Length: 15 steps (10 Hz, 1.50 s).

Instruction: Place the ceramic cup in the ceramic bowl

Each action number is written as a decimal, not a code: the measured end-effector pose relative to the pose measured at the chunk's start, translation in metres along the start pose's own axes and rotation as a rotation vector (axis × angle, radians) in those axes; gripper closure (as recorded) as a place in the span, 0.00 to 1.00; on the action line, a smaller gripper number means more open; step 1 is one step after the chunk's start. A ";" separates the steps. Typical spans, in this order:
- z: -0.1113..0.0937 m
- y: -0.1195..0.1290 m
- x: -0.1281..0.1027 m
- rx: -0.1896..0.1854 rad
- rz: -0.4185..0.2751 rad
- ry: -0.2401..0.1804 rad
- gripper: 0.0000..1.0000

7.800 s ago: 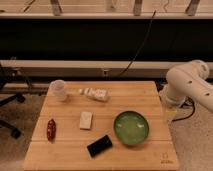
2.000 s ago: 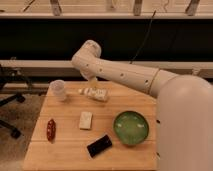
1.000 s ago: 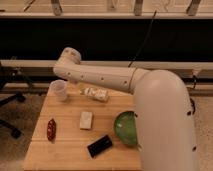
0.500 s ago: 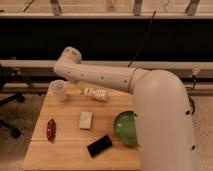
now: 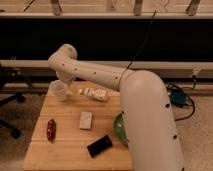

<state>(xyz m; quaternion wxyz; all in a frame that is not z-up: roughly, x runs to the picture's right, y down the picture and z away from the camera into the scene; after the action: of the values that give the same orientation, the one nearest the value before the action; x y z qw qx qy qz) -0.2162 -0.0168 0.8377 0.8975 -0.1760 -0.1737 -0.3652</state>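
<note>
The white ceramic cup (image 5: pixel 58 90) stands upright at the far left corner of the wooden table (image 5: pixel 67 150). My gripper (image 5: pixel 65 80) is at the end of the white arm, just above and behind the cup, close to its rim. The green ceramic bowl (image 5: pixel 119 129) sits at the right of the table. Only its left edge shows, because my arm covers the rest of it.
A white bottle (image 5: pixel 95 93) lies on its side right of the cup. A white packet (image 5: pixel 86 120), a red packet (image 5: pixel 50 129) and a black item (image 5: pixel 99 145) lie on the table. An office chair (image 5: pixel 7 100) stands to the left.
My arm has swung from the right side across the table to the cup at the far left. In the last half second it has barely moved.
</note>
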 end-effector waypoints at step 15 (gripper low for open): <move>0.073 0.003 -0.020 -0.146 -0.080 -0.113 0.46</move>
<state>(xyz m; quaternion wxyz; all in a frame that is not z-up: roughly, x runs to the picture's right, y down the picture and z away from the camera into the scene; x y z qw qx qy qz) -0.2407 0.0296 0.8918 0.8556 -0.2543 -0.2040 -0.4021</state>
